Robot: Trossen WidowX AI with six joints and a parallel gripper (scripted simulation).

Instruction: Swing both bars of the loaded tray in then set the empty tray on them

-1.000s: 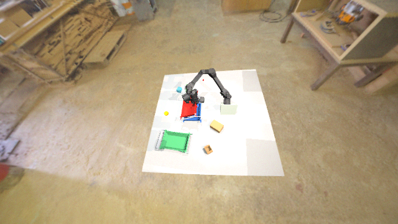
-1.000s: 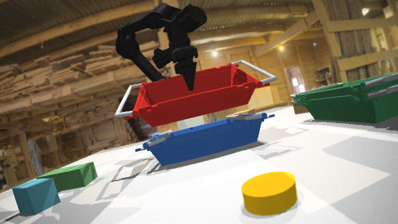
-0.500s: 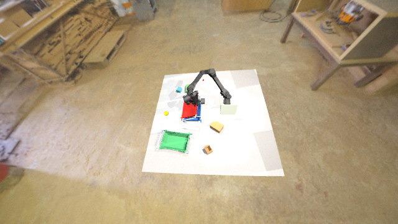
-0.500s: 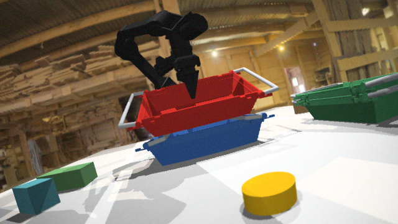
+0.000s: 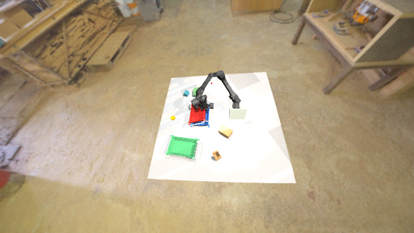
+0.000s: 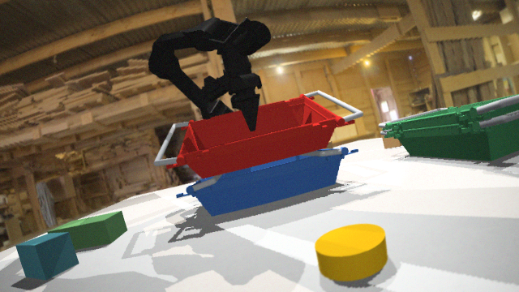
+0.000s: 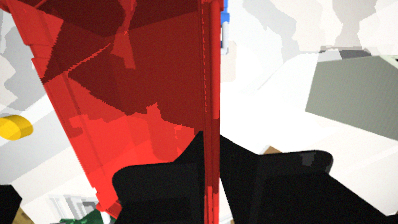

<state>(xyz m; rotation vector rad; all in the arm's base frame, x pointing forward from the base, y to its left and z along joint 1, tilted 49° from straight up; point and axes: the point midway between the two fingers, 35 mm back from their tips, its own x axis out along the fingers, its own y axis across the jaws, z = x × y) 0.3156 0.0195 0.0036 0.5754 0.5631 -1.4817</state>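
Observation:
The red tray is empty and hangs just above the blue tray, roughly parallel to it in the exterior view. Its own two wire bars stick out over its ends. My gripper is shut on one long side wall of the red tray. The blue tray stands on the table. Its wire bars lie inward at both ends of its top. The red tray hides the load, and whether it touches the bars cannot be told.
A green tray stands off one end of the blue tray. A yellow disc, a teal block, a green block, a tan block and an orange block lie around.

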